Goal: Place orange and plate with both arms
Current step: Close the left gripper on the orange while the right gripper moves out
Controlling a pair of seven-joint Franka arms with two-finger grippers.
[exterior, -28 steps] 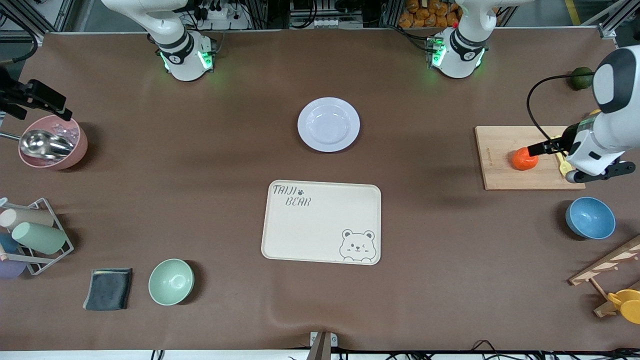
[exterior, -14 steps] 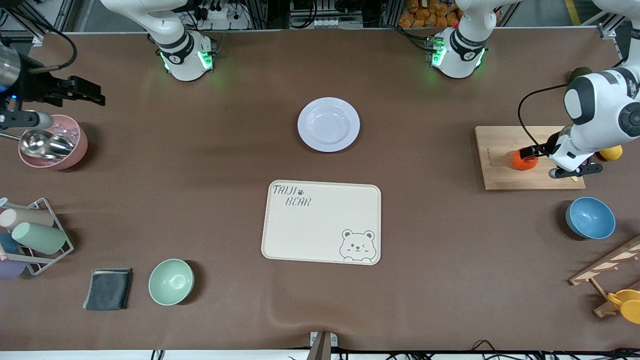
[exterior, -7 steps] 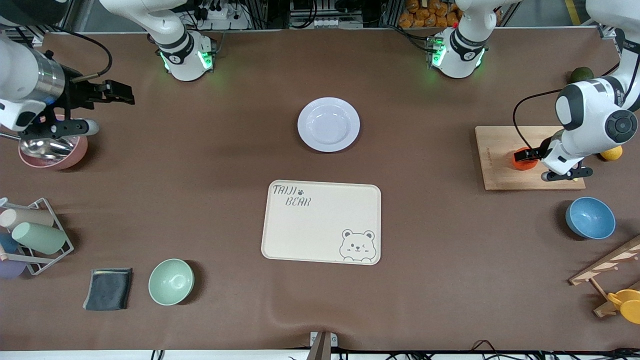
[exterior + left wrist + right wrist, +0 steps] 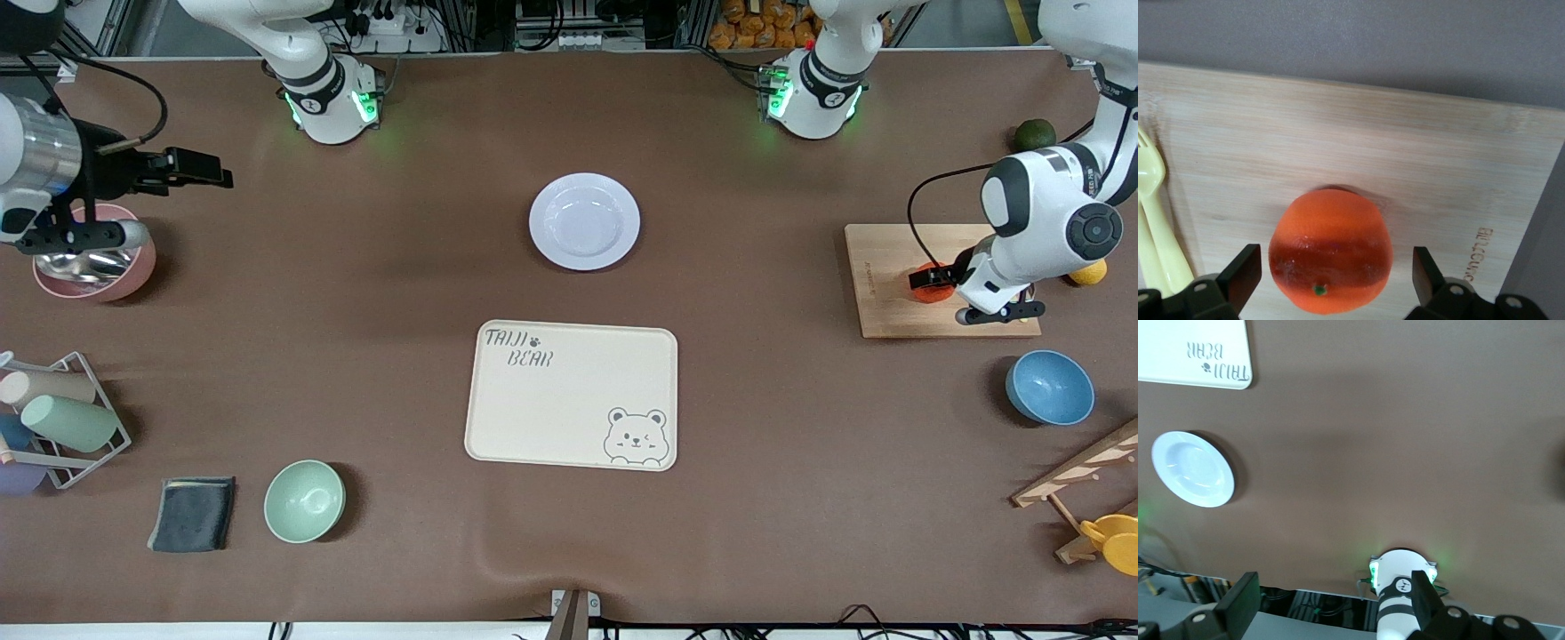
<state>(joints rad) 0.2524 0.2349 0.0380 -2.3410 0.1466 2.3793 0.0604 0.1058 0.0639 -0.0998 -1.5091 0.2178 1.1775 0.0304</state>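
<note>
At the right arm's end of the table, the right arm's black two-finger gripper hangs in the air with its fingers spread wide and nothing between them, high over the table and off to the side of a pink round bowl holding a shiny metal scoop; nearer the front camera lie a wire rack of pastel cups, a folded dark grey cloth and a mint green round bowl. At mid-table the round pale lavender-white shallow plate sits bare, with the rectangular cream tray nearer the camera, printed "TAIJI BEAR" with a paw mark in one corner and a bear's face drawn in the corner diagonally across. Toward the left arm's end, the small bright orange-red fruit rests on a pale wooden cutting board whose edge carries a burned-in brand mark too faint to read. The left arm's black gripper is lowered around the orange, its fingers spread to either side and clear of the skin, a gap showing on each flank. A pale yellow plastic fork lies on the same board beside the fruit. Near the board sit a dark green round fruit, a yellow lemon and a blue round bowl.
</note>
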